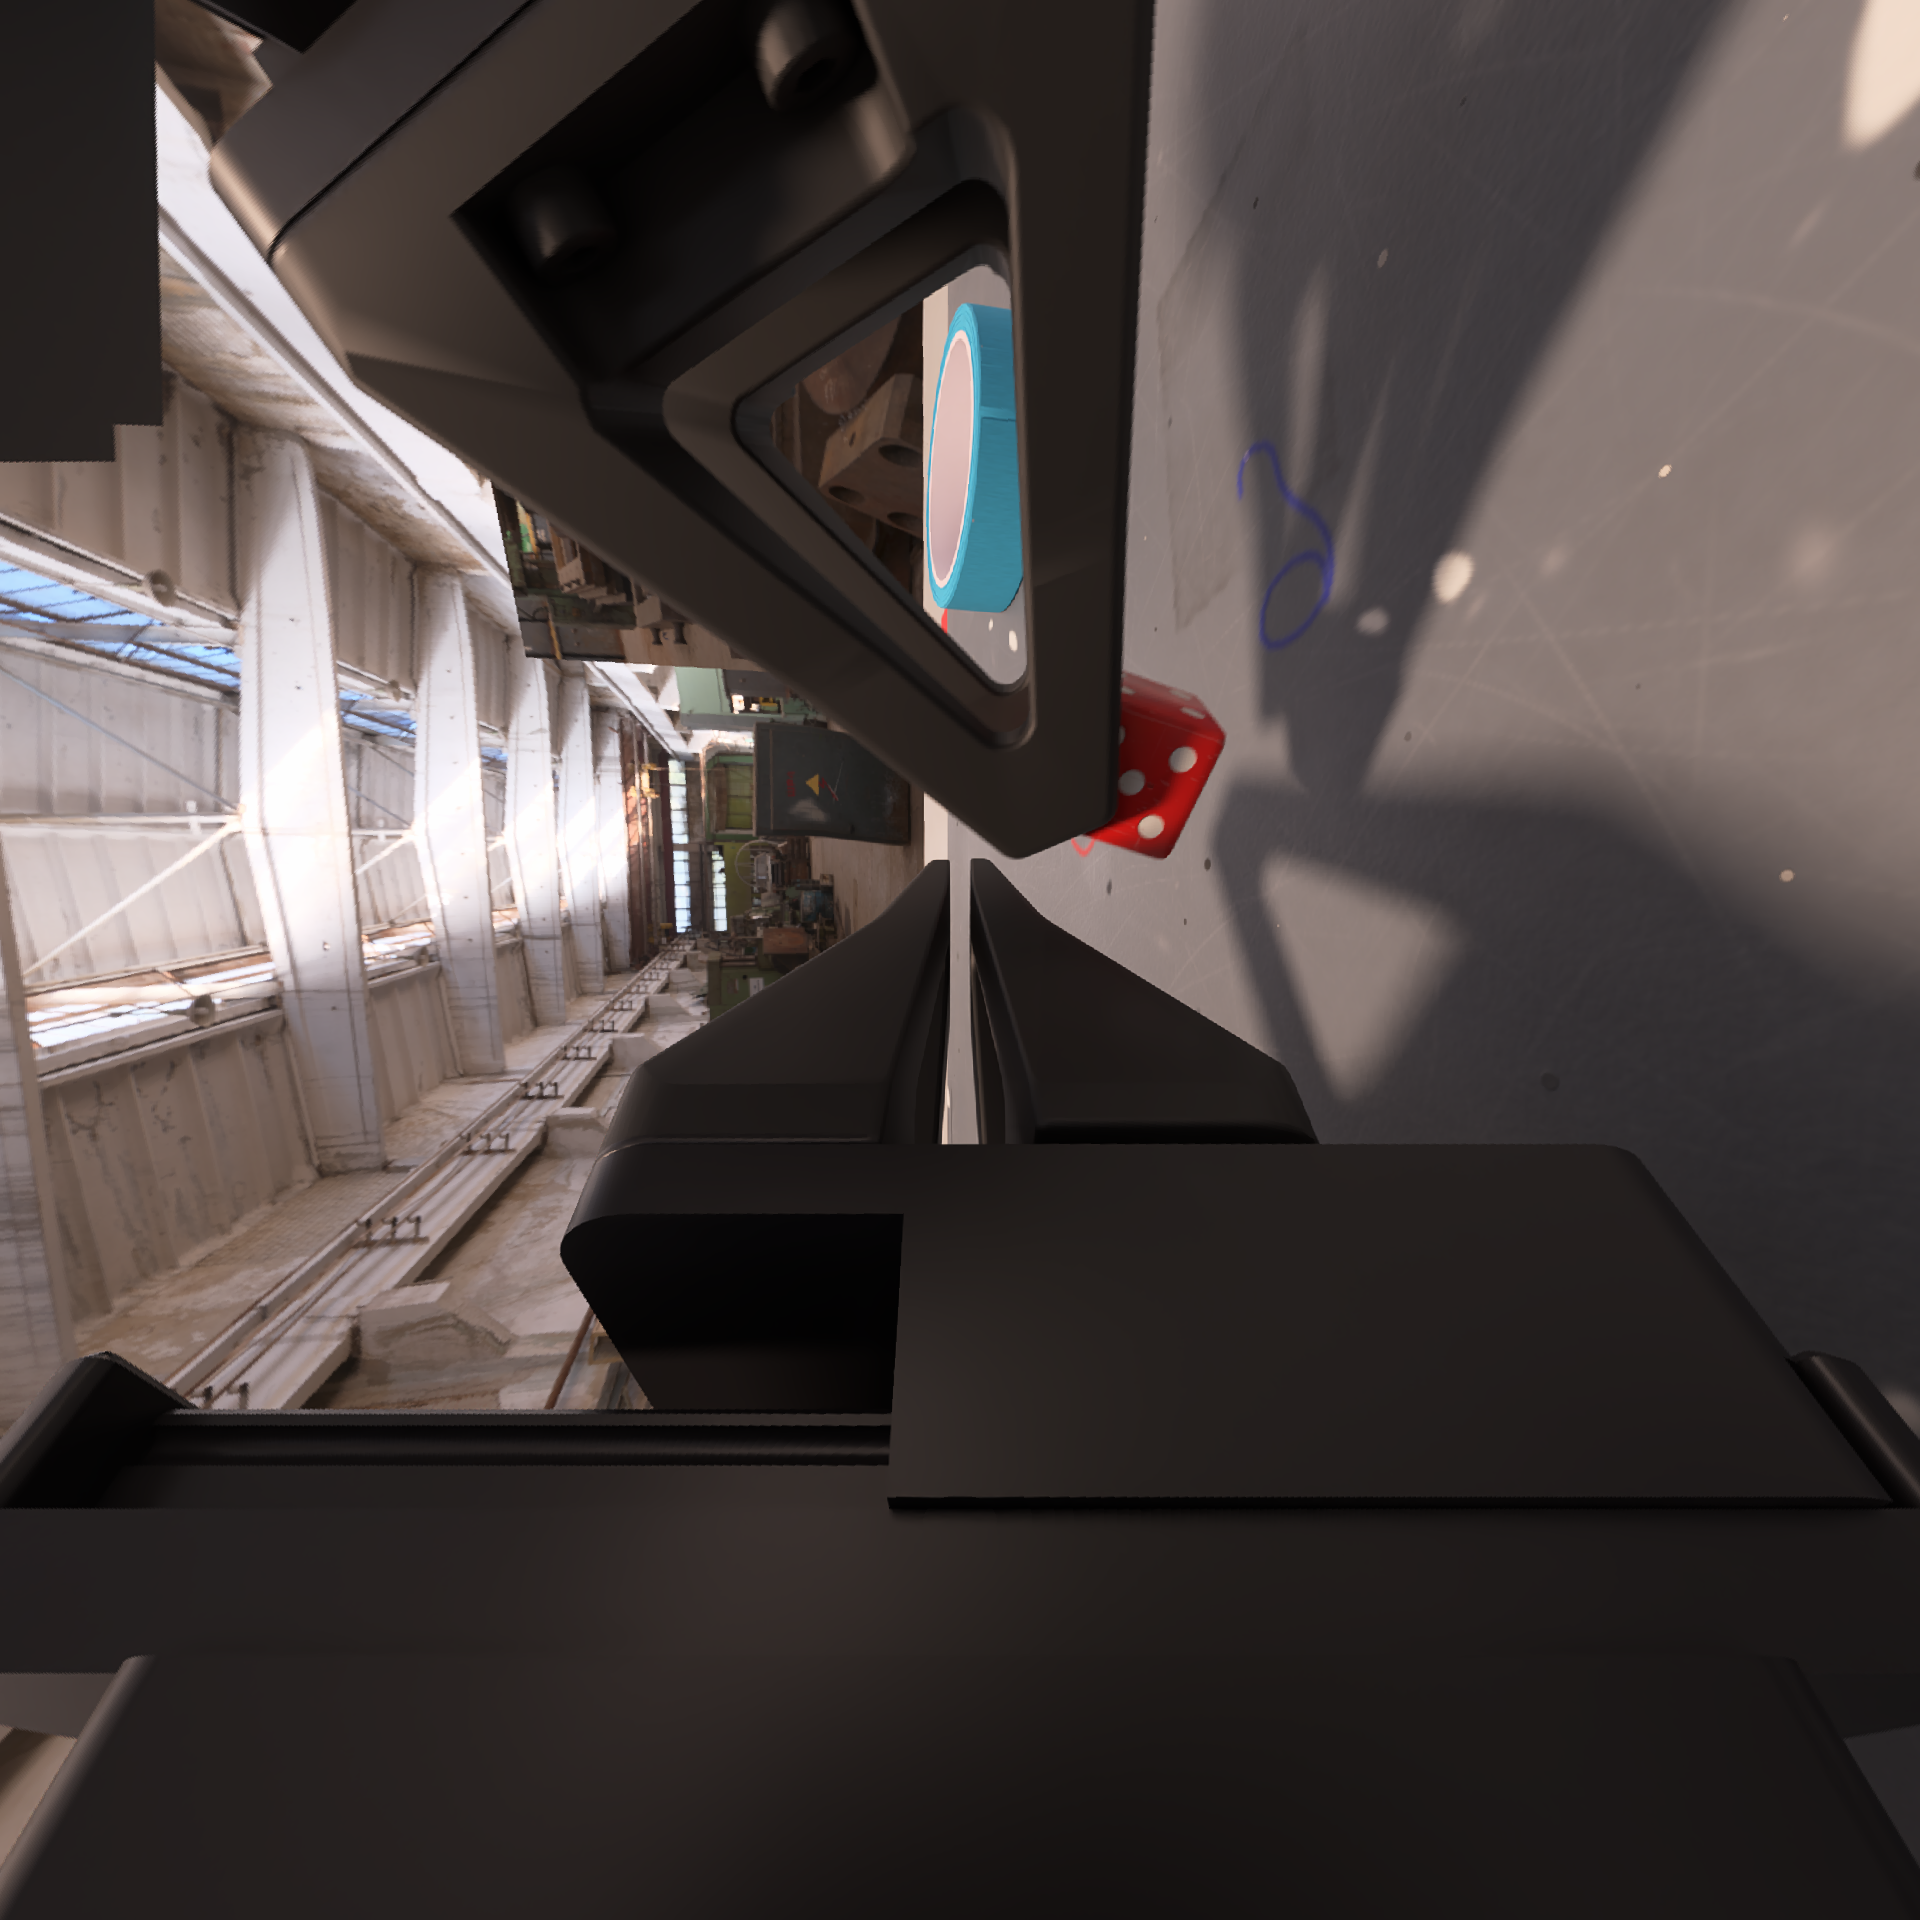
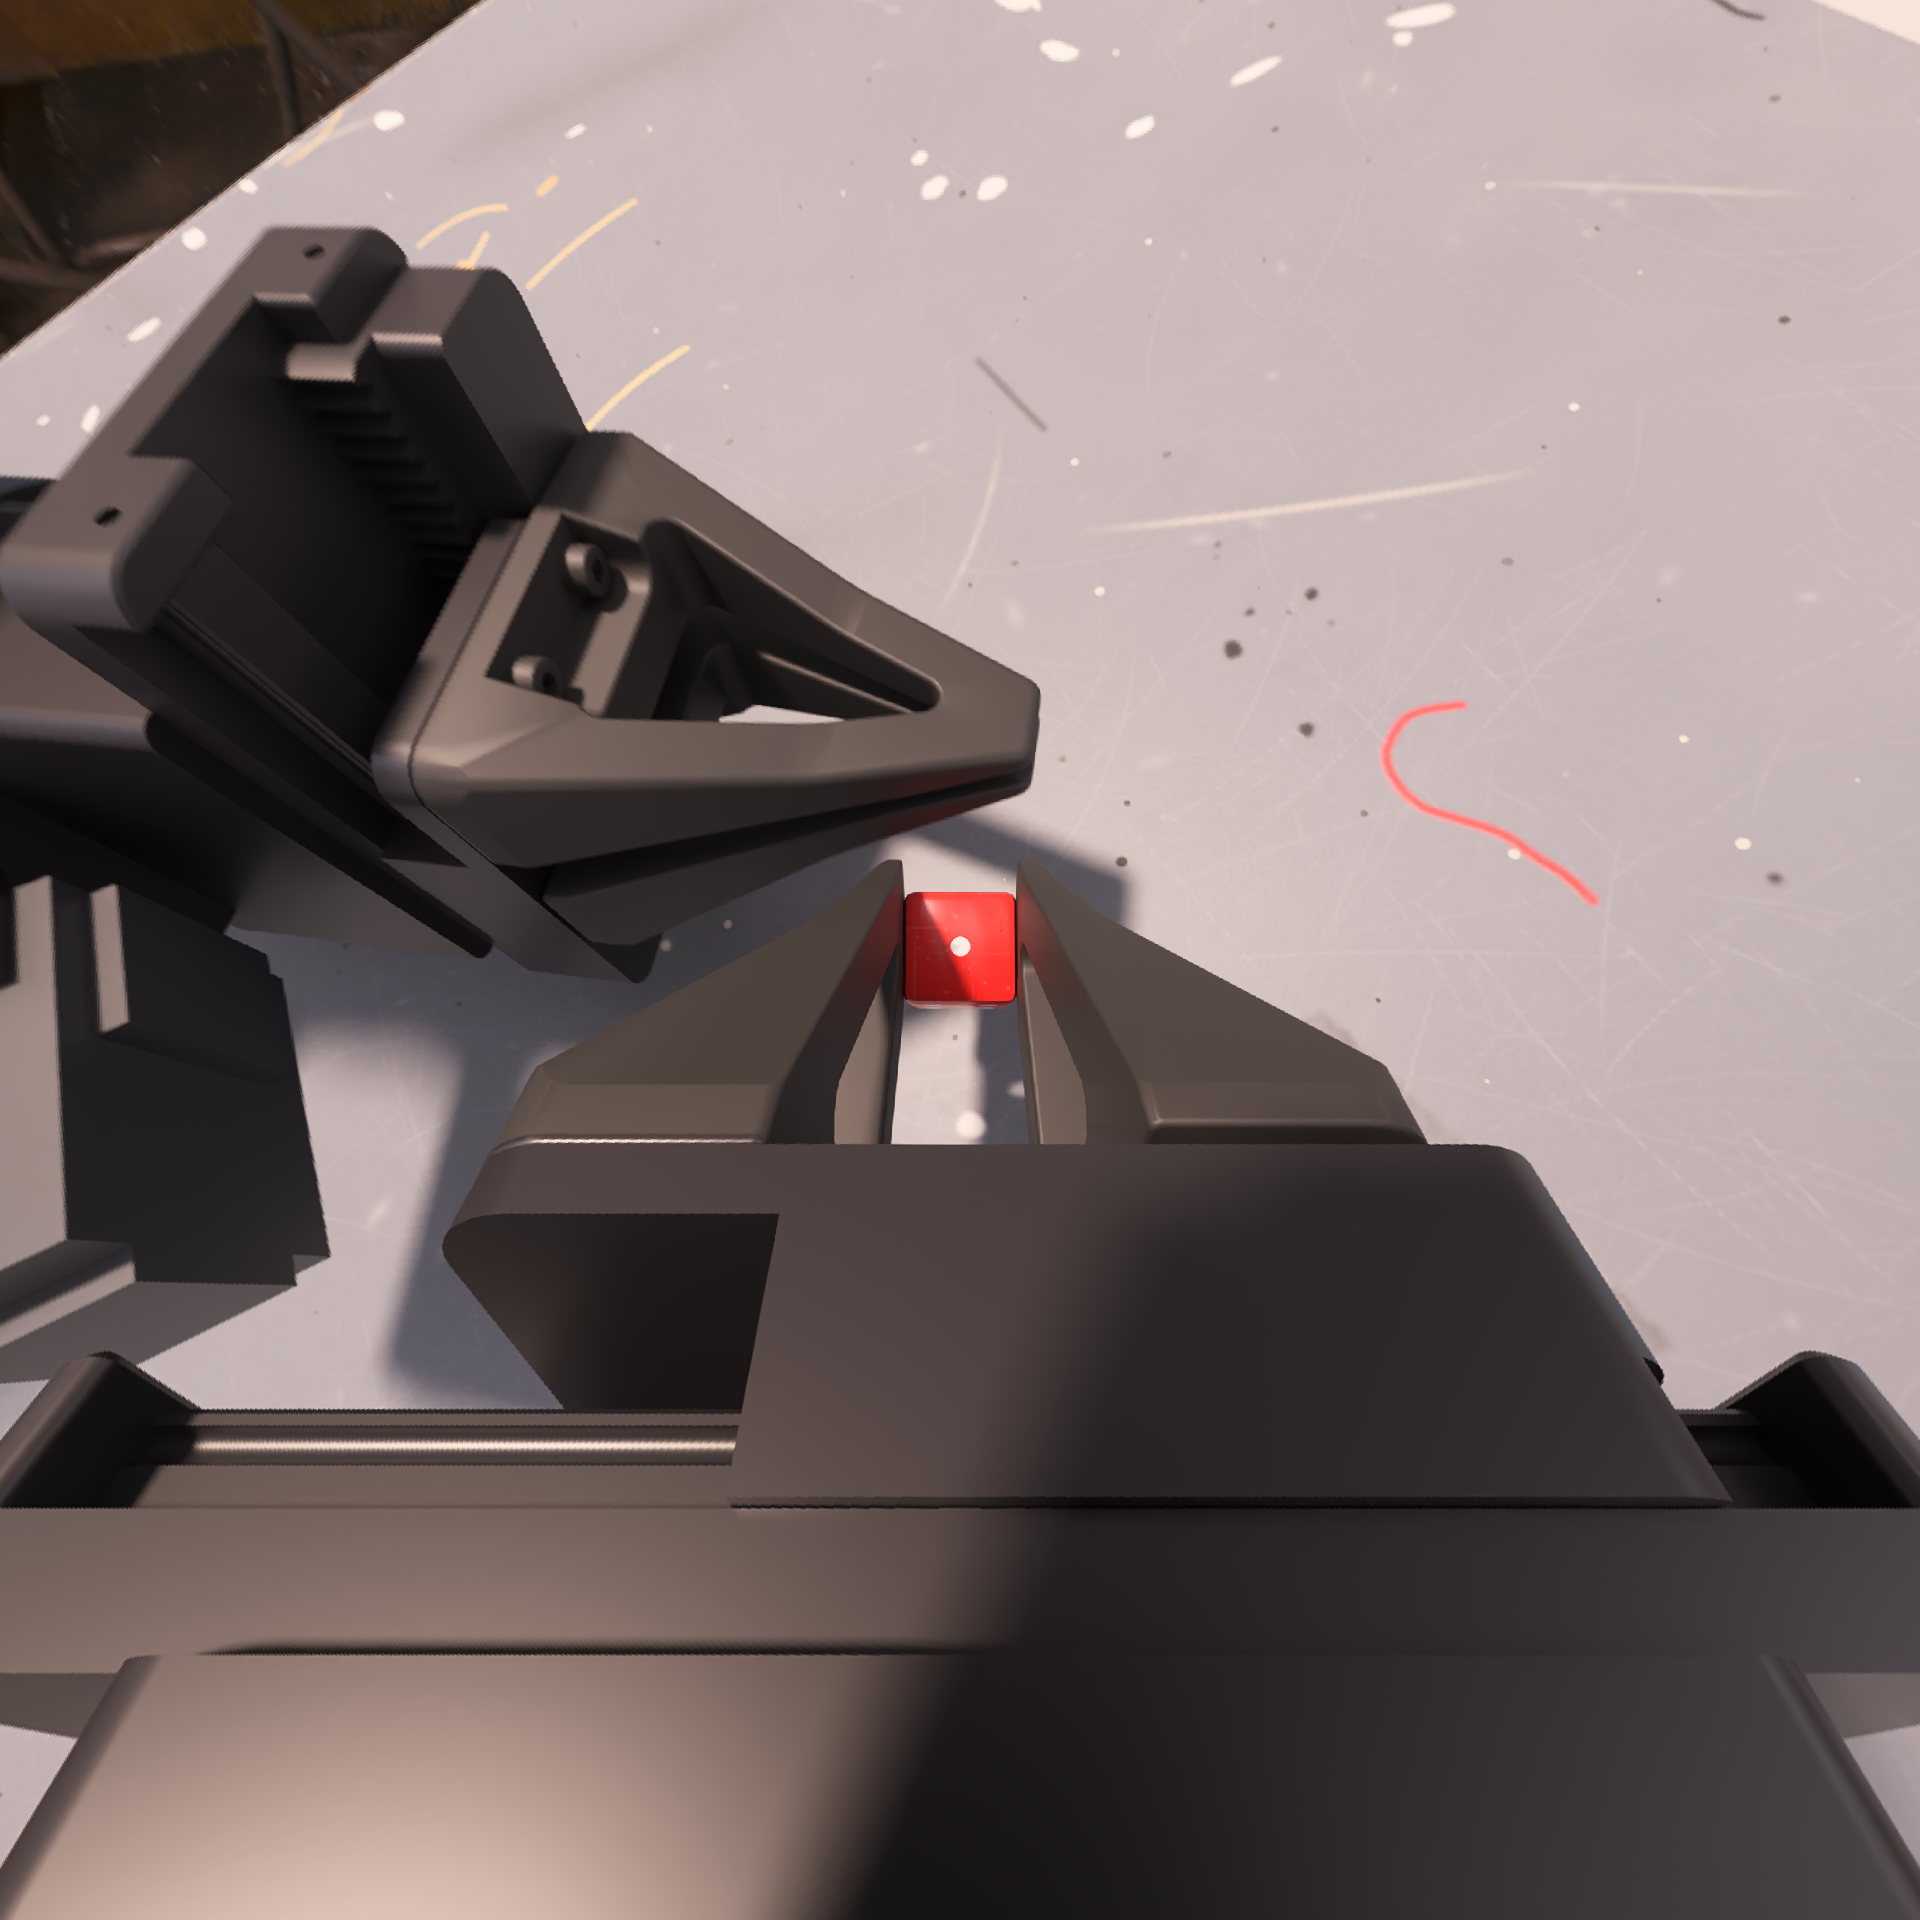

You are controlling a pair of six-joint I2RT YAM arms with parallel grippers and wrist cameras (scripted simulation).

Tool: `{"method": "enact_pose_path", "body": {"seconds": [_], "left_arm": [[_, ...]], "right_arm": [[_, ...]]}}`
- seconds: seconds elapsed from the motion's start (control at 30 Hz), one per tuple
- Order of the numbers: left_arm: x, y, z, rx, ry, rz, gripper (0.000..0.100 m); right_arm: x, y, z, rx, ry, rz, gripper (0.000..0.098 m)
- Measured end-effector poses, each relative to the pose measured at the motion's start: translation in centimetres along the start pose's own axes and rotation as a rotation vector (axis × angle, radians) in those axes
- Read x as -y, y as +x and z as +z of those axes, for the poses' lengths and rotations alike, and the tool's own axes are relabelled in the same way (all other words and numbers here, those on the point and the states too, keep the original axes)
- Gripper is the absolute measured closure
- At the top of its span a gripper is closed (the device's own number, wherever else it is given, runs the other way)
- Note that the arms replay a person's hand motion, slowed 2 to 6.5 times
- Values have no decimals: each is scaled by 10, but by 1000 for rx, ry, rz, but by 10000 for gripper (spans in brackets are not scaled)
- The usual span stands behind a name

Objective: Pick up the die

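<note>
The red die (image 2: 958, 945) with white pips sits between the two fingers of my right gripper (image 2: 961, 878), which is shut on it over the grey table (image 2: 1351, 364). One pip faces the right wrist camera. In the left wrist view the die (image 1: 1164, 769) shows at the tip of the right gripper (image 1: 1049, 842), partly hidden by a finger. I cannot tell whether the die touches the table. My left gripper (image 1: 961, 873) is shut and empty. It also shows in the right wrist view (image 2: 1023, 774), just left of and beyond the die.
A blue tape roll (image 1: 971, 457) stands on the table beyond the right gripper, seen through its finger's opening. A red scribble (image 2: 1475, 800) and a blue scribble (image 1: 1288, 551) mark the tabletop. The table's edge (image 2: 208, 229) runs at the far left.
</note>
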State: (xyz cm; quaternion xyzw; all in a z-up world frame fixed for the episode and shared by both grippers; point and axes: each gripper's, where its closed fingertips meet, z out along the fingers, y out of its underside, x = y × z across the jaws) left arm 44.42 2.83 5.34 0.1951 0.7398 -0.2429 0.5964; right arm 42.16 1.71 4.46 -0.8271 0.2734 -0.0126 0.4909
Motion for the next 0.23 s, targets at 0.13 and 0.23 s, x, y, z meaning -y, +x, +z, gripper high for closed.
{"method": "enact_pose_path", "body": {"seconds": [0.13, 0.23], "left_arm": [[-1, 0, 0, 0, -2, 9, 970], [0, 2, 0, -2, 2, 21, 969]], "right_arm": [[-6, 6, 0, -41, -34, -27, 800], [-13, 9, 2, -76, -68, -64, 800]]}}
